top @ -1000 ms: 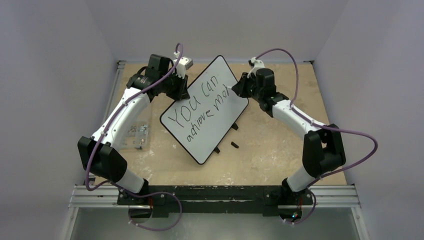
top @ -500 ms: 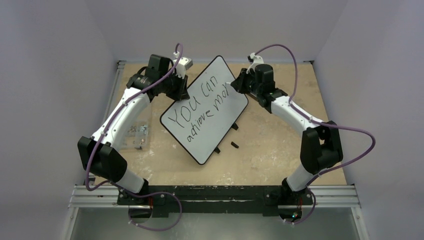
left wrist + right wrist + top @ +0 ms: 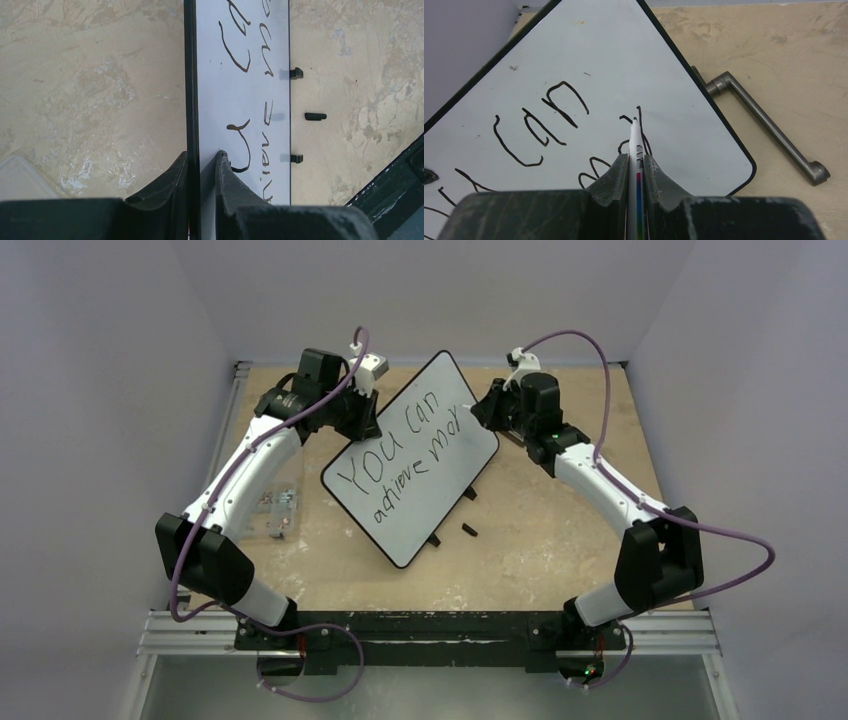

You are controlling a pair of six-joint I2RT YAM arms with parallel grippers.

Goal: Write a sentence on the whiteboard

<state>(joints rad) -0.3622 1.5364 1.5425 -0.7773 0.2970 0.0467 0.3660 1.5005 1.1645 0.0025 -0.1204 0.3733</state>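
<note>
The whiteboard (image 3: 415,475) lies slanted across the table's middle, white with a thin black frame. The sentence (image 3: 400,455) on it reads "You can" over "achieve mor" in black. My left gripper (image 3: 366,426) is shut on the whiteboard's far-left edge; in the left wrist view one finger sits each side of the frame (image 3: 190,75), the gripper (image 3: 200,156) clamped tight. My right gripper (image 3: 635,157) is shut on a white marker (image 3: 634,137) with a rainbow stripe. Its tip rests on the whiteboard (image 3: 624,55) beside the last letter, near the right corner (image 3: 478,412).
A bent metal bar (image 3: 764,120) lies on the table just past the board's corner. A small loose black piece (image 3: 469,530) sits by the board's black feet (image 3: 470,493). A clear plastic box (image 3: 275,510) stands left of the board. The black mounting rail (image 3: 430,632) runs along the near edge.
My right gripper has slid the marker a little right and away from me, and a new stroke stands after "mo". Its elbow has swung right. The left arm and the board have not moved.
</note>
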